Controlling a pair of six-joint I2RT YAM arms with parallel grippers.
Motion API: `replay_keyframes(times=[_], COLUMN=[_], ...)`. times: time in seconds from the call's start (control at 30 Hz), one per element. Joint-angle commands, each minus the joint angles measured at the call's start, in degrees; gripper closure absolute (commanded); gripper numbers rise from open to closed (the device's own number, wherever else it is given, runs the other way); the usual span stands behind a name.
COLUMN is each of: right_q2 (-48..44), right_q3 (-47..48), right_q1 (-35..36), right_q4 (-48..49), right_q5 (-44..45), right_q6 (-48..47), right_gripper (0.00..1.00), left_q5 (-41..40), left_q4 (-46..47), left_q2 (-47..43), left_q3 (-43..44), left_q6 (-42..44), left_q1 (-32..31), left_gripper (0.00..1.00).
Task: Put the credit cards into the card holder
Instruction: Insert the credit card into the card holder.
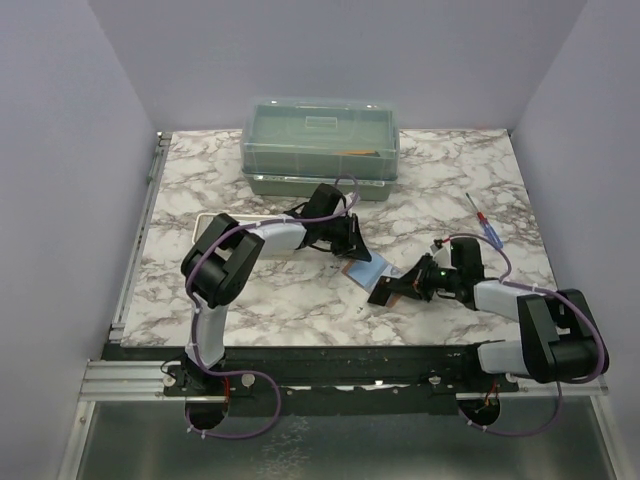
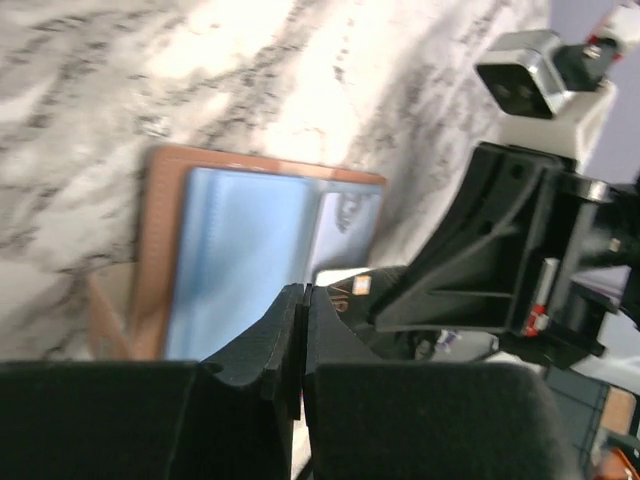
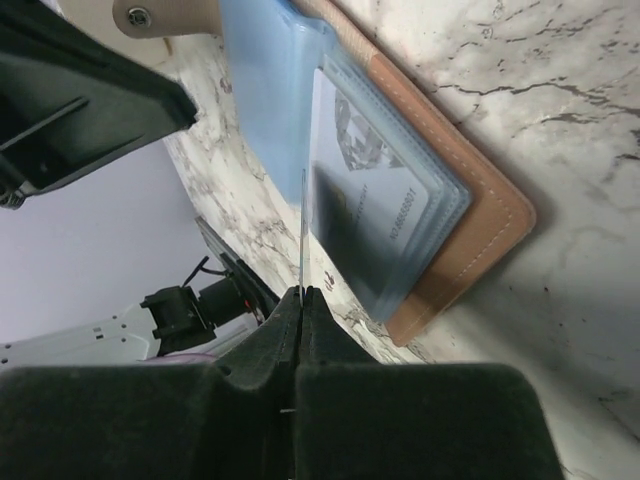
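The card holder point(image 1: 362, 268) lies open on the marble table, brown outside with bluish-grey pockets point(image 2: 245, 250). One pocket holds a credit card point(image 3: 365, 195) with printed digits. My right gripper point(image 1: 393, 287) is at the holder's near right edge, shut on a thin dark credit card point(image 1: 383, 292). That card shows edge-on point(image 3: 302, 225) in the right wrist view, and its chip corner point(image 2: 355, 288) shows in the left wrist view. My left gripper point(image 1: 349, 248) hovers at the holder's far side. Its jaws point(image 2: 303, 292) are pressed together with nothing visible between them.
A big translucent green lidded box point(image 1: 321, 142) stands at the back centre. A red-and-blue screwdriver point(image 1: 486, 226) lies at the right. A white tray point(image 1: 206, 217) peeks out behind the left arm. The holder's snap tab point(image 3: 165, 14) points toward the left gripper.
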Motion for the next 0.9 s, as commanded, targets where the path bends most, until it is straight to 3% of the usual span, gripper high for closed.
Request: replay_keyframes(times=[0.0,0.27,0.87], right_q2=[3.5,8.7,15.9], right_q3=[1.5,2.9,5.7], right_q1=[-0.9,-2.1,-3.7], right_q4=[4.2,8.5,9.3], right_q5=[-3.8,-6.7,-6.3], right_q6=[-1.2,-1.9,-3.8], right_gripper=[1.00,1.00,1.00], left_q5=[-9.6,-14.7,-15.3], left_q4=[-9.6,-12.3,-13.9], left_q2=[2.5,3.4,3.6], left_q3=[3.7,3.0,1.2], left_q6=[5.9,6.9,7.4], left_q1=[-0.1,-0.1,-0.1], left_gripper=[0.97,1.00,1.00])
